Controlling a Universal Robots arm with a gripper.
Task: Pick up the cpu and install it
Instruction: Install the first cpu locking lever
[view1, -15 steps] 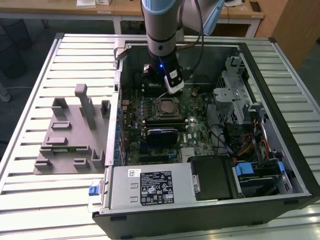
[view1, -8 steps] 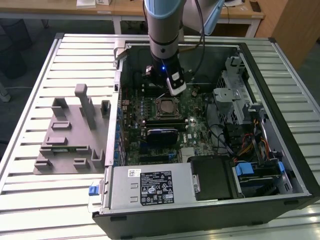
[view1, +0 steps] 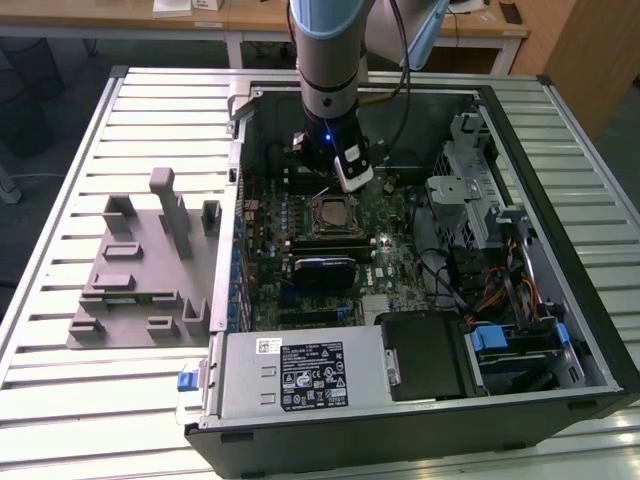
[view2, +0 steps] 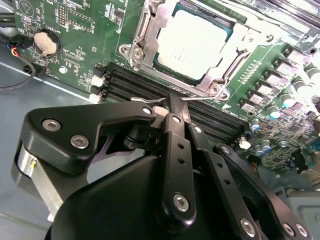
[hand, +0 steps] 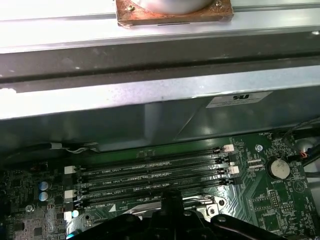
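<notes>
Task state and gripper at the socket. The cpu (view2: 192, 42) lay flat inside the socket frame (view2: 145, 35) on the motherboard (view2: 65, 30), silver top up, with the metal frame around its rim. In the exterior view the cpu (view1: 331, 213) sat near the middle of the open computer case (view1: 560, 200), well apart from the grey tray (view1: 120, 290) on the table at the exterior view's left. Judged from this, pick-up and placement were done. Whether the socket was fully latched could not be told, so locking may have been left.

The gripper (view2: 171, 102) hung low over the board, between the socket and the memory slots (hand: 150, 175). Its fingers were drawn together with no gap showing between them, and it carried no chip. The fingertips met just at the thin metal lever (view2: 142, 100) running along the socket's edge. They appeared to touch it, but whether they pinched the lever or only pressed against it could not be told. In the first wrist view the gripper (hand: 172, 197) stood at that same edge of the socket, with the memory slots beyond it.
</notes>
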